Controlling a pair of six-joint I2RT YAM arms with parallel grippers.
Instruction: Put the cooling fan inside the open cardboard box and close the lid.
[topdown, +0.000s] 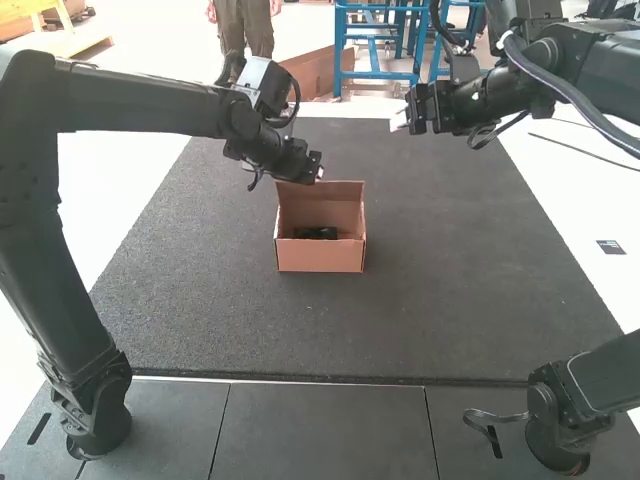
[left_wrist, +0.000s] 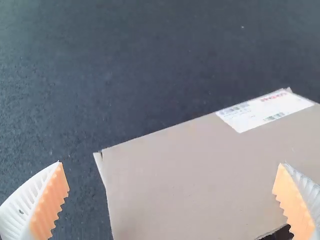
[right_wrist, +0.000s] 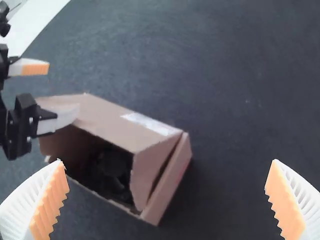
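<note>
The cooling fan (topdown: 318, 233) already lies in the cardboard box (topdown: 320, 256) mid-bench; the lid (topdown: 322, 200) stands upright, unclosed. The left hand (topdown: 311, 169) gapes about its edge, gripping nothing; the right hand (topdown: 399, 120) hangs wide, empty.

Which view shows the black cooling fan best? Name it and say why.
The right wrist view: the black cooling fan looks largest, inside the brown cardboard box. High view: small and dark. Left wrist view: cardboard hides it.

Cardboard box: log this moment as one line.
fan inside box | lid not closed | left gripper open, astride lid edge | right gripper open, empty, raised
</note>
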